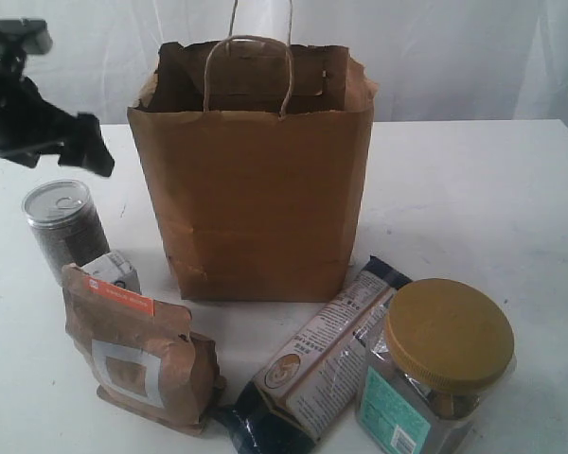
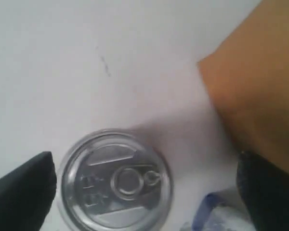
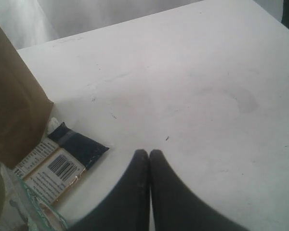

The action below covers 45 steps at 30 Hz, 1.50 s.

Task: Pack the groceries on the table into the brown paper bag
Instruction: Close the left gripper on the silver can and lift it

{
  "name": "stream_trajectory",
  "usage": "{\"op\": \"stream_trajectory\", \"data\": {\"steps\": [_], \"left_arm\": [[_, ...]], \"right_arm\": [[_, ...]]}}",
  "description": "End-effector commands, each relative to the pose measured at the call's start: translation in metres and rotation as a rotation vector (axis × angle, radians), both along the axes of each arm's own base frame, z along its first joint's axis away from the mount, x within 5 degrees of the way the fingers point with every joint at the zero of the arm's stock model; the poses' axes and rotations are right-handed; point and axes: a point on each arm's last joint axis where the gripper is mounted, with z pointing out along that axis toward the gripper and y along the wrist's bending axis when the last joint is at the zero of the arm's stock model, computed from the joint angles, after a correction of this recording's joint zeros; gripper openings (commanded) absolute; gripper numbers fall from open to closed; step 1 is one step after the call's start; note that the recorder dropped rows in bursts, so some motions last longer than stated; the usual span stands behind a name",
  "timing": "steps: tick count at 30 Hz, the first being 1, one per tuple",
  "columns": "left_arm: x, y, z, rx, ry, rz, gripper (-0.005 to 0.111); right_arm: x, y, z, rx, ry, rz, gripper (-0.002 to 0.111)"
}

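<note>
Left wrist view shows the left claw [image 2: 145, 185] spread wide above the grey pull-tab can [image 2: 114, 183], not touching it.

A white curtain [image 1: 454, 57] hangs in soft vertical folds behind the far edge of the surface [image 1: 473, 189], spanning its width.

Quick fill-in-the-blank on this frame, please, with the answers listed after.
The left gripper hovers ___ over the grey pull-tab can.
The right gripper is ___, holding nothing.
The clear jar has a ___ lid.
The brown paper bag stands ___.
Missing words: open; shut; gold; upright.
</note>
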Motion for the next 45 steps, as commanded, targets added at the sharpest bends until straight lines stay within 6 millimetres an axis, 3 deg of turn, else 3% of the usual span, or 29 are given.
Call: {"op": "stream_trajectory", "data": {"steps": [1,10,25,27,29,30,32,40,45], "left_arm": [[0.011,0.001,-0.018,0.198,0.029,0.062,0.105],[0.022,0.000,-0.048,0.246,0.099,0.045,0.105],[0.018,0.001,-0.049,0.259,0.138,0.034,0.104],[0.018,0.001,-0.049,0.257,0.138,0.037,0.097],[0.018,0.001,-0.049,0.257,0.138,0.037,0.083],[0.018,0.001,-0.049,0.257,0.138,0.037,0.064],[0.018,0.001,-0.049,0.259,0.144,0.037,0.047],[0.014,0.002,-0.037,0.256,0.106,0.036,0.000],[0.003,0.005,0.000,0.236,-0.020,0.047,0.000]], "right_arm": [[0.000,-0.001,-0.002,-0.002,0.009,-0.005,0.000],[0.000,-0.001,-0.002,-0.002,0.009,-0.005,0.000],[0.000,-0.001,-0.002,-0.002,0.010,-0.006,0.000],[0.000,-0.001,-0.002,-0.002,0.010,-0.006,0.000],[0.000,-0.001,-0.002,-0.002,0.010,-0.006,0.000],[0.000,-0.001,-0.002,-0.002,0.010,-0.006,0.000],[0.000,-0.001,-0.002,-0.002,0.010,-0.006,0.000],[0.000,-0.001,-0.003,-0.003,0.012,-0.006,0.000],[0.000,-0.001,-0.003,0.010,0.013,-0.010,0.000]]}}
